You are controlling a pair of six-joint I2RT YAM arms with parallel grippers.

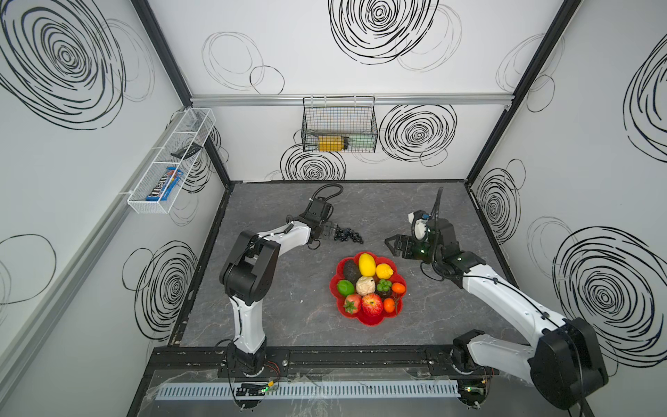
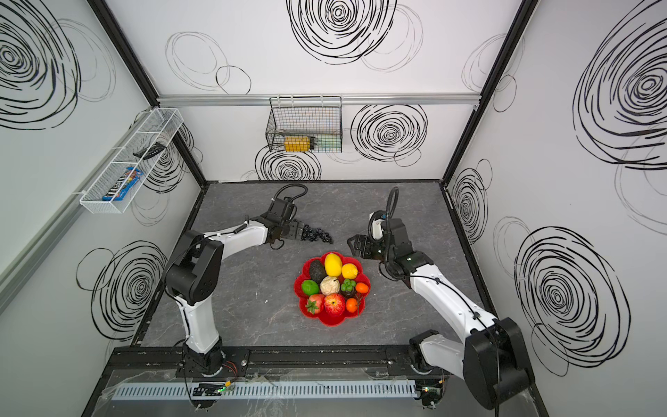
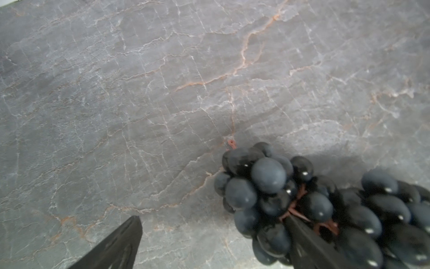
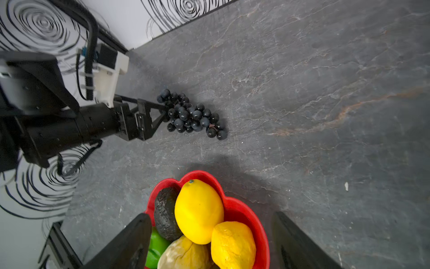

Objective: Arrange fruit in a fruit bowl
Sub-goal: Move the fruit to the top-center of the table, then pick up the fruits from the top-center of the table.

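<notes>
Both pairs of jaws are seen spread wide, with nothing clamped in either. The left gripper (image 1: 330,231) is lowered to the grey marbled table (image 1: 288,325) at the end of the black grape bunch (image 1: 349,236) nearest its arm. The bunch is laid on the table outside the bowl, beyond its far rim. The right gripper (image 1: 391,247) is held near the far right rim of the red flower-shaped fruit bowl (image 1: 371,320).

In both top views the bowl is shown filled. A large lemon (image 1: 366,264), a smaller lemon (image 1: 384,270) and an avocado (image 1: 349,270) are set at the far side. A lime (image 1: 345,287), a beige piece (image 1: 365,286), a small green cluster (image 1: 383,286) and a tangerine (image 1: 398,287) are set across the middle. A strawberry (image 1: 352,303), a red apple (image 1: 372,304) and a second tangerine (image 1: 389,305) are set at the near side.

A black wire basket (image 1: 339,108) with a yellow item inside is hung on the back wall. A white mesh basket (image 1: 151,207) with an M&M's packet (image 1: 164,184) is hung on the left wall. Both are shown only from above.

Only the bowl's far part is caught by the right wrist view. In the left wrist view alone, one finger (image 3: 309,246) is seen pushed in among the grapes and their reddish stems, while the other (image 3: 116,246) is seen over bare table.
</notes>
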